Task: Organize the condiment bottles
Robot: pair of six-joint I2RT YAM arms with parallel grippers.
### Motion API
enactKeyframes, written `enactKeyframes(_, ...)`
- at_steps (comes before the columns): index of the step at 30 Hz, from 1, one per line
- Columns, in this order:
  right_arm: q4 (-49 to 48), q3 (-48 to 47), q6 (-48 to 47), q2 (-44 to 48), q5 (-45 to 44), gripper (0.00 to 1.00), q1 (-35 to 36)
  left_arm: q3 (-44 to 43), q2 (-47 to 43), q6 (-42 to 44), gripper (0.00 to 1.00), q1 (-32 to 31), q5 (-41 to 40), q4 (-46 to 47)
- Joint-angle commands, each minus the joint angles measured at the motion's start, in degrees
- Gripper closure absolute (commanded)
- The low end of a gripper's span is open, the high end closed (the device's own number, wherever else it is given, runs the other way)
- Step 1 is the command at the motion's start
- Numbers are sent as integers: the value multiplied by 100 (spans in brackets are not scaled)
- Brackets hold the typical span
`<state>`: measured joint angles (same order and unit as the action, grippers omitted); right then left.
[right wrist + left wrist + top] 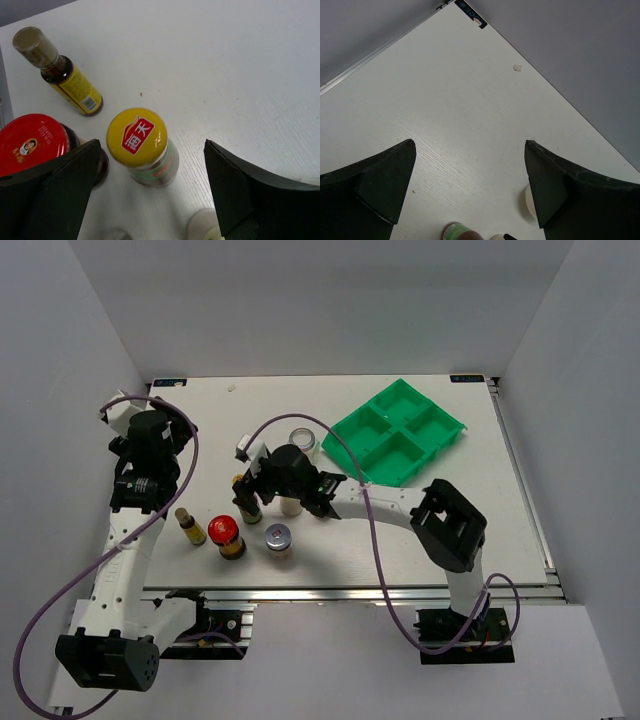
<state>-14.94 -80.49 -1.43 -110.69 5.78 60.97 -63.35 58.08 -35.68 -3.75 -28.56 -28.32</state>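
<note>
My right gripper (pixel 250 483) is open, its jaws standing either side of a yellow-capped bottle (pixel 136 136) without touching it. To its left are a red-lidded dark jar (pixel 30 144) and a small dark bottle with a yellow label (pixel 65 80). In the top view these stand in a row near the front: the small bottle (pixel 189 527), the red-lidded jar (pixel 228 537) and a silver-lidded jar (pixel 278 540). A pale shaker (pixel 291 503) stands beside the right gripper. A clear glass jar (pixel 302 440) stands behind it. My left gripper (pixel 469 145) is open and empty, above bare table at the left.
A green four-compartment tray (pixel 395 433) lies tilted at the back right. The right arm stretches across the table's middle from its base at the front right. Grey walls close in the table on three sides.
</note>
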Motion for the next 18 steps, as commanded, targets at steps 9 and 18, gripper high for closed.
enactKeyframes(9, -1266, -274, 240, -198, -95, 82, 99, 77, -254, -79, 2, -12, -203, -69)
enactKeyframes(18, -1038, -1100, -287, 363, -552, 100, -76, -72, -271, -132, 2, -12, -343, -227)
